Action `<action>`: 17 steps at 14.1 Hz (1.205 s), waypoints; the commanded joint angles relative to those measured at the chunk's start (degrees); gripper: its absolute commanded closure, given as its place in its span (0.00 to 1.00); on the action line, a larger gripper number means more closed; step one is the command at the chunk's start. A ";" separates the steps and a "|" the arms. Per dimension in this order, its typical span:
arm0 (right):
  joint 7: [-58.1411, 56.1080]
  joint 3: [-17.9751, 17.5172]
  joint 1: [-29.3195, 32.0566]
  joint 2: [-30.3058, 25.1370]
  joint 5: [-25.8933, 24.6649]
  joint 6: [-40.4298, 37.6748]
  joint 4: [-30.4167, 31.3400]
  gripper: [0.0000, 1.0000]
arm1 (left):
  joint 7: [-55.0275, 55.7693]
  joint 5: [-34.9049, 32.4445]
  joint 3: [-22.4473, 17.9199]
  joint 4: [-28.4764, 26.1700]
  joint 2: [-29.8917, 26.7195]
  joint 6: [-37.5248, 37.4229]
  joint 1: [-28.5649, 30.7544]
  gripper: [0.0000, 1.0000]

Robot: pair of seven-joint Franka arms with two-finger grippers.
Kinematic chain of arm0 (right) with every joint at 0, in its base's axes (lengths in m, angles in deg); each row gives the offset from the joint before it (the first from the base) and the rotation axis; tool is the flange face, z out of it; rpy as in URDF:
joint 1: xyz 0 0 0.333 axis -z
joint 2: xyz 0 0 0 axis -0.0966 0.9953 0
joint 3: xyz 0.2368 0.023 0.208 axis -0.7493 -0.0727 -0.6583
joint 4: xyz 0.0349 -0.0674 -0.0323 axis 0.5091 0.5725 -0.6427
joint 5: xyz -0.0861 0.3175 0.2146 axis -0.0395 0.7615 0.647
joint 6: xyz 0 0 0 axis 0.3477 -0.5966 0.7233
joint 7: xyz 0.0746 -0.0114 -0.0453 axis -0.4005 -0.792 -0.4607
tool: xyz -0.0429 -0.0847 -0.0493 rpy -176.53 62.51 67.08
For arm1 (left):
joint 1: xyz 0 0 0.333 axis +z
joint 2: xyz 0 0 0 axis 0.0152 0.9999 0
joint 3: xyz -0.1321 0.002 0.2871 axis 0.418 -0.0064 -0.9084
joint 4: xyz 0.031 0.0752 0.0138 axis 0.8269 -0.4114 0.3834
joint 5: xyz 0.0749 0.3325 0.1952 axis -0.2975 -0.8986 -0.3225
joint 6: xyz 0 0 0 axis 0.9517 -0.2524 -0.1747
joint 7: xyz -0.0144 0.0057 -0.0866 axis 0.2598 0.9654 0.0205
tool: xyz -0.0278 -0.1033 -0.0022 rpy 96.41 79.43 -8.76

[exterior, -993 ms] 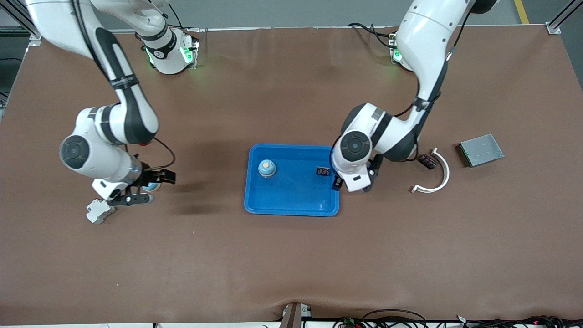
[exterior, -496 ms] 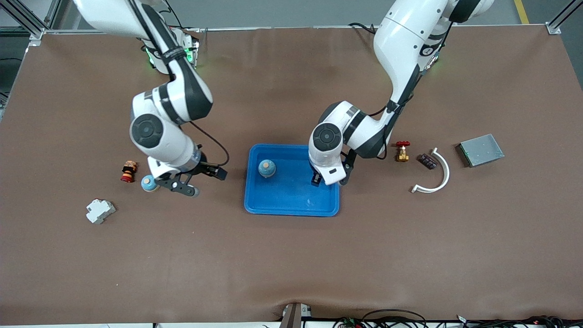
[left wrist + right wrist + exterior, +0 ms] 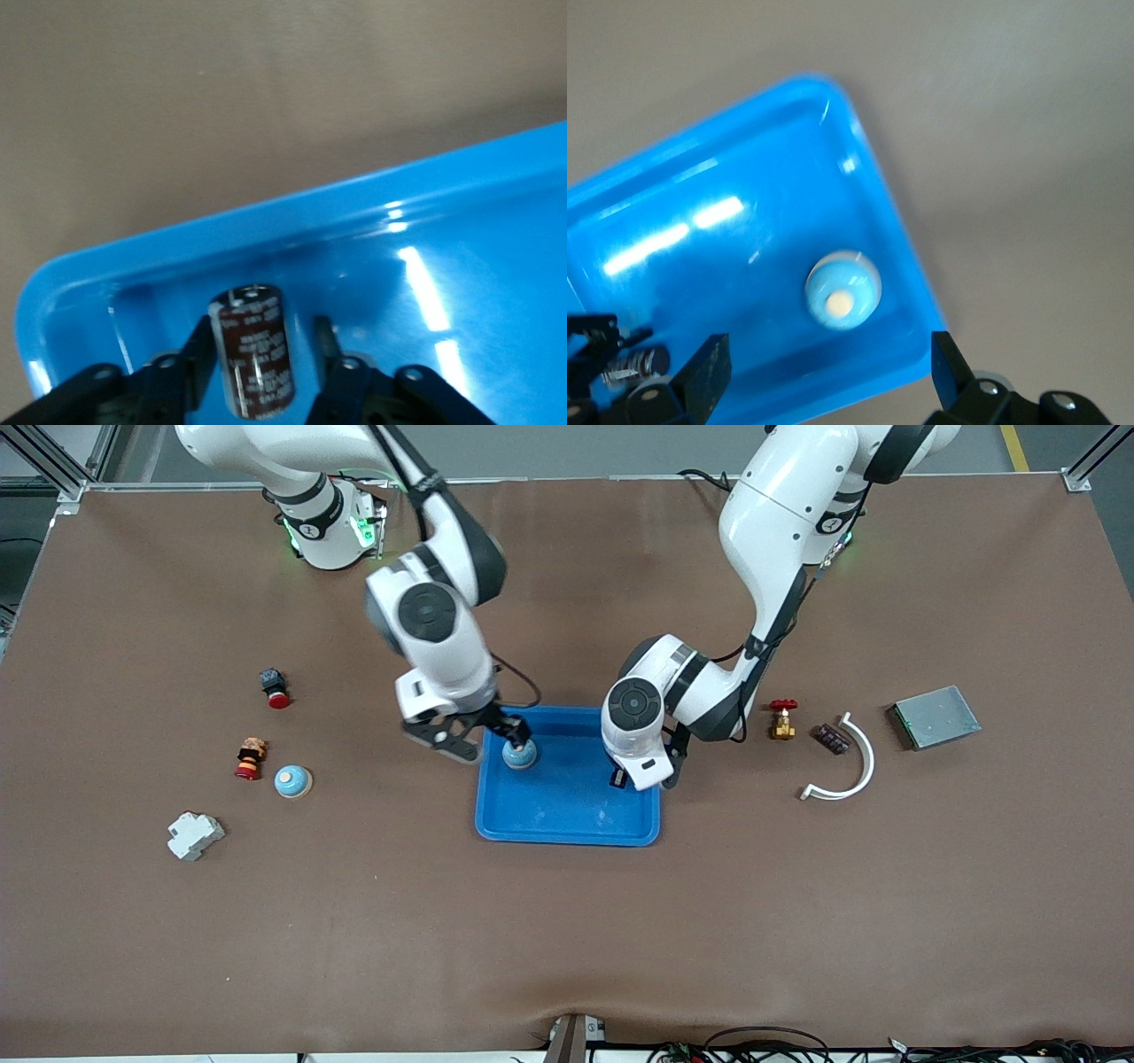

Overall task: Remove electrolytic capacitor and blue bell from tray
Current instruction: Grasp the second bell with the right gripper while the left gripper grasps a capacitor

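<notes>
The blue tray lies mid-table. A light-blue bell with a cream button stands in it at the right arm's end. My right gripper hangs open and empty over that bell; in the right wrist view the bell shows just ahead of the wide-spread gripper. My left gripper is down in the tray at the left arm's end. In the left wrist view a dark brown capacitor lies in the tray between the open fingers, with a gap on one side.
A second bell, a red button, a red-and-orange part and a white breaker lie toward the right arm's end. A brass valve, another capacitor, a white curved piece and a grey box lie toward the left arm's end.
My right arm swung from the bell on the table at its end over to the bell in the tray. My left gripper moved into the tray around the capacitor.
</notes>
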 commanded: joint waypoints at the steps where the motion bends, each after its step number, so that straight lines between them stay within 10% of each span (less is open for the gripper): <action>1: 2.84 0.84 -2.52 5.25 -1.63 4.34 -0.58 0.00 | 0.94 -0.41 -0.30 1.74 -0.26 0.44 -0.26 1.00; 7: 2.57 0.75 -2.52 7.10 -2.77 6.10 -0.67 0.00 | -2.03 -1.46 -4.42 4.74 -7.18 -5.77 0.97 1.00; 12: 2.84 0.84 -2.61 11.93 -2.94 12.52 -0.75 0.00 | -24.24 -1.73 -4.52 3.25 -14.31 -18.62 9.92 1.00; 17: 2.40 0.93 -2.09 12.29 -3.47 12.17 -0.75 0.00 | -41.90 -1.82 -4.43 -3.68 -14.86 -14.79 23.19 1.00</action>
